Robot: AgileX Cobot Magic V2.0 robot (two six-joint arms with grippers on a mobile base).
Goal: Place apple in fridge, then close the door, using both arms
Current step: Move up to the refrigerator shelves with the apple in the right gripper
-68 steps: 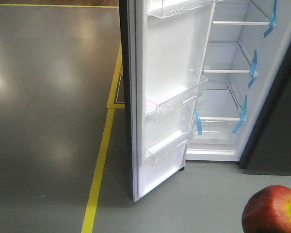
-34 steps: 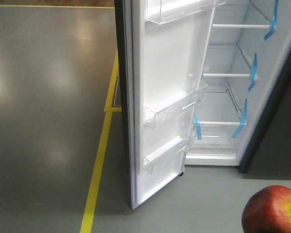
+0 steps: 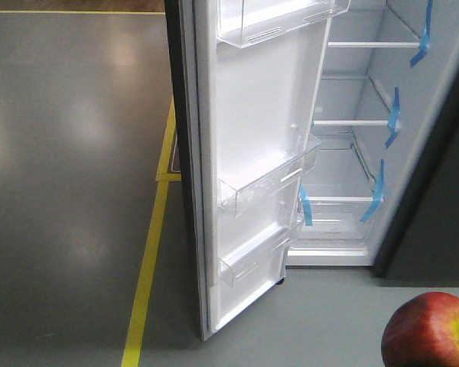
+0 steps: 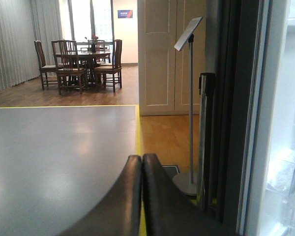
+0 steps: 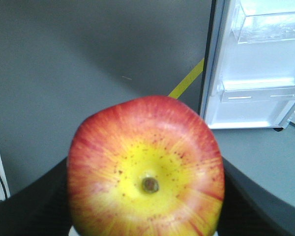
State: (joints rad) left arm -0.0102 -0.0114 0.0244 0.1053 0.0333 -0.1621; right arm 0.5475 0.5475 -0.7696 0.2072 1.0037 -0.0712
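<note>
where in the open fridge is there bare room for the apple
In the tall dark grey fridge, the white shelves look bare; the middle shelf, bordered by blue tape strips and the white-lined open door, is free for the round red-yellow apple. The clear plastic door bins look empty. Nowhere crowded.

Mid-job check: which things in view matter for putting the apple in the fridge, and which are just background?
Job:
apple
fridge, open
door, swung open
left end effector, shut and empty

Background:
yellow floor tape
sign stand
dining table and chairs
</note>
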